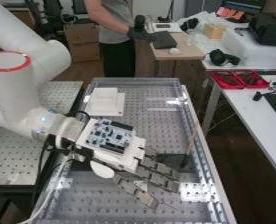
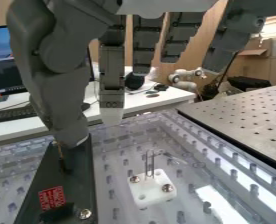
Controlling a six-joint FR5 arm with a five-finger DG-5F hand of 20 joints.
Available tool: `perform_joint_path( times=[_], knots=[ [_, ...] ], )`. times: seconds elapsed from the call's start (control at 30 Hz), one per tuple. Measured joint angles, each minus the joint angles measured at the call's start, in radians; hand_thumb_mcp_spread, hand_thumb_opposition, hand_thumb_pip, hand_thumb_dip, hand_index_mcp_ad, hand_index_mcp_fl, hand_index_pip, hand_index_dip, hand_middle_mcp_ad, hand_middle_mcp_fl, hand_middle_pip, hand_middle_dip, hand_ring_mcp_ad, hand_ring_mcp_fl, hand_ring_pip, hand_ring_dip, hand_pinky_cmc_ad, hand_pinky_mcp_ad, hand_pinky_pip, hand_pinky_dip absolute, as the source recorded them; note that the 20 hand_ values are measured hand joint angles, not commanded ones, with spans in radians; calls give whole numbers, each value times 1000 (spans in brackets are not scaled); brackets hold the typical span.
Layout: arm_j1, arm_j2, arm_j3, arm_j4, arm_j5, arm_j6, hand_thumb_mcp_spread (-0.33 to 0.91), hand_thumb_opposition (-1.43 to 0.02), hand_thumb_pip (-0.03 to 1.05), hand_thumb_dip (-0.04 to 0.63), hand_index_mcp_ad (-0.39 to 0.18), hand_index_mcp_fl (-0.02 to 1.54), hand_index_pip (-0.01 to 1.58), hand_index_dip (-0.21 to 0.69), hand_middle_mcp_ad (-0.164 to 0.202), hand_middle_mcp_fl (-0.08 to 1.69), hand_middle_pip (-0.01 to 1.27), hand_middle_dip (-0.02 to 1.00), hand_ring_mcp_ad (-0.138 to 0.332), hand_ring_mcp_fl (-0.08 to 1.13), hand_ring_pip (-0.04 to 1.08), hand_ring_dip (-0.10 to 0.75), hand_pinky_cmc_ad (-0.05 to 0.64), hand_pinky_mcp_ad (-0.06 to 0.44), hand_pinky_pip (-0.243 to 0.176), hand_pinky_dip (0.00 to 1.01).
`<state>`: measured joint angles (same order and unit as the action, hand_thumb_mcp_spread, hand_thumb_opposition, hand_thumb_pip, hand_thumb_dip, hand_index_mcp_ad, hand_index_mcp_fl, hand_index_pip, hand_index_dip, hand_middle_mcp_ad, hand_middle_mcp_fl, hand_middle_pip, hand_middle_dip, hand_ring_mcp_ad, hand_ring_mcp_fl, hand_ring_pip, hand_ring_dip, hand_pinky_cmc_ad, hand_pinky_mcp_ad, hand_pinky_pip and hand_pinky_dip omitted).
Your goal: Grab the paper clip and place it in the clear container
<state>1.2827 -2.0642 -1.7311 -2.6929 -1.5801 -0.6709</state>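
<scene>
Hanging relaxed, empty hand (image 1: 158, 179), upright paper clip (image 2: 152, 164), white block (image 2: 145, 193) partly hidden in high view

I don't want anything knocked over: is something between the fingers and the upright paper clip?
Nothing visible stands between the fingers and the paper clip, upright on a white block. The dark piece with a red label sits beside that block, near the thumb.

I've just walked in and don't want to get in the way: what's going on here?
A white robot arm holds its dark grey hand, open and empty, above a perforated bench. A thin metal paper clip stands upright on a small white block with two screws. The clip has yet to be grasped.
</scene>
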Motion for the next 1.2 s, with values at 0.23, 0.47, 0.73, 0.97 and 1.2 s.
perform_joint_path(
  times=[0.23, 0.47, 0.73, 0.97, 1.2],
  knots=[
    [-25, -17, 27, -1, -68, -60, 482, -785, 518, 227, -138, 211, 1360, 155, -19, 138, 120, 175, 24, 3, 103, 89, 309, 215, 19, 195],
    [-41, -34, 49, -1, -111, -79, 492, -785, 501, 239, -138, 258, 1381, 155, -17, 164, 120, 187, 24, 10, 99, 96, 309, 215, 21, 195],
    [-59, -54, 77, -16, -157, -107, 496, -798, 494, 236, -155, 290, 1395, 155, -17, 175, 120, 188, 24, 12, 108, 96, 309, 215, 17, 192],
    [-84, -75, 102, -29, -205, -135, 496, -798, 494, 236, -155, 291, 1395, 155, -17, 175, 120, 188, 24, 12, 108, 96, 312, 215, 35, 195],
    [-108, -102, 130, -31, -259, -149, 508, -798, 494, 236, -155, 309, 1395, 155, -17, 201, 120, 190, 24, 16, 108, 96, 312, 215, 35, 195]
  ],
)
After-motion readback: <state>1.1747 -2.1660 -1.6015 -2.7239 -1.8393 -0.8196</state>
